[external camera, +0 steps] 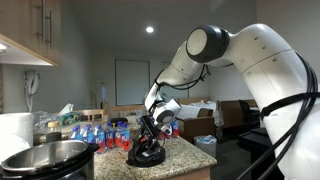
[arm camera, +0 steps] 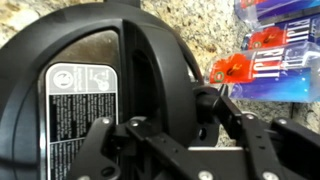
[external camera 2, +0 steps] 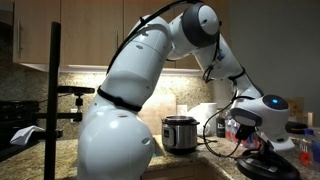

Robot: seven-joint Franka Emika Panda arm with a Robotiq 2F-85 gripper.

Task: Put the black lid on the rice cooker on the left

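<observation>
The lid [arm camera: 60, 45] lies on the table [arm camera: 200, 22] and fills the left and middle of the wrist view. In the exterior views the lid [external camera: 148, 157] sits at lower centre, and the lid [external camera 2: 262, 170] in the lower right corner, right under me. My fingers [arm camera: 172, 125] stand about half closed on either side of its raised handle [arm camera: 150, 50]. I cannot tell whether they have hold of it.

If my hold lands off the handle's middle, I judge the lid will tip and swing as it lifts, or slide out of the smooth plastic. A tilted lid would catch on the cooker's rim and not seat. The bottles [arm camera: 285, 45] lie just beside the lid's right edge, so a swing could knock them over. The cooker [external camera: 45, 160] stands well apart at lower left, so the carry is long.

The lid is round, black and glossy, with a grey printed label [arm camera: 75, 100] left of the handle.
</observation>
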